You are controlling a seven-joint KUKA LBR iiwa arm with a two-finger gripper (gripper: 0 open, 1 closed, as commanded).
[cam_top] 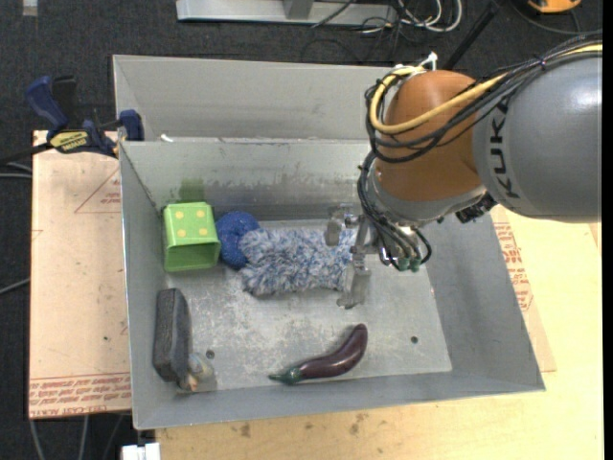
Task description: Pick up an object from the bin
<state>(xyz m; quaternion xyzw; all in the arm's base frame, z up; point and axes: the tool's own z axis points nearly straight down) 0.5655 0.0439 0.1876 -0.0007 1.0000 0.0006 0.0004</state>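
My gripper [347, 260] is low in the middle of the bin, its two metal fingers spread apart and open. One fingertip [337, 230] is at the far side and the other at the near side of the right end of a blue-and-white woolly bundle [287, 260]. That bundle lies flat on the floor, with a blue ball-like end [237, 232] on its left. A purple toy aubergine [328, 356] lies near the front wall, just in front of the gripper.
A green cube with dots [190, 236] stands at the back left beside the blue end. A dark grey oblong block [171, 336] lies along the left wall. The arm's orange cover and cables hang over the bin's right rear.
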